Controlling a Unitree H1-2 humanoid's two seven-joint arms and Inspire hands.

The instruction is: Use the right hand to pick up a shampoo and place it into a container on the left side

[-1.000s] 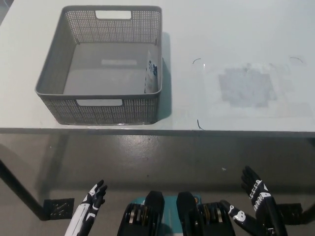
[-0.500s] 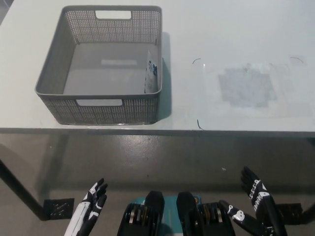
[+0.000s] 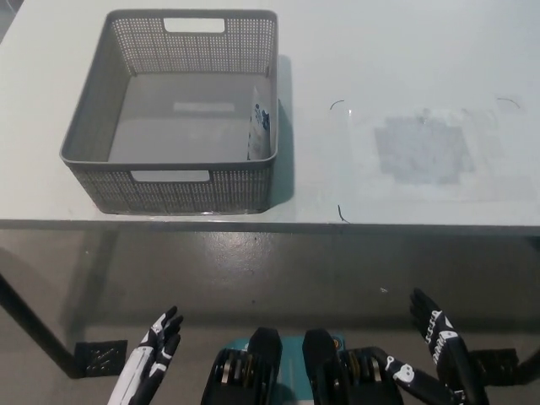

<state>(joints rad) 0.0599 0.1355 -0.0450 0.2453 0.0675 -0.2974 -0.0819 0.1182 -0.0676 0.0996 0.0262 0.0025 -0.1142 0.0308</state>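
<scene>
The shampoo [image 3: 260,129] lay inside the grey basket [image 3: 182,192], a thin white packet leaning upright against the basket's right wall, and it had not moved over the last second. The basket stood on the left part of the white worktop [image 3: 405,59], with only a faint grey patch [image 3: 422,149] on the worktop well to its right. Nothing on the worktop had changed; the only shift was below it, where the black right hand [image 3: 437,331] had drifted very slightly leftward and down in the picture, its fingers spread apart and holding nothing. The white left hand [image 3: 159,339] rested low at the lower left, likewise open and empty, almost where it had been. With the packet already in the container and both hands down below the worktop edge, the placing looked finished, and the small movement of the right hand read as settling into rest rather than a new reach.
</scene>
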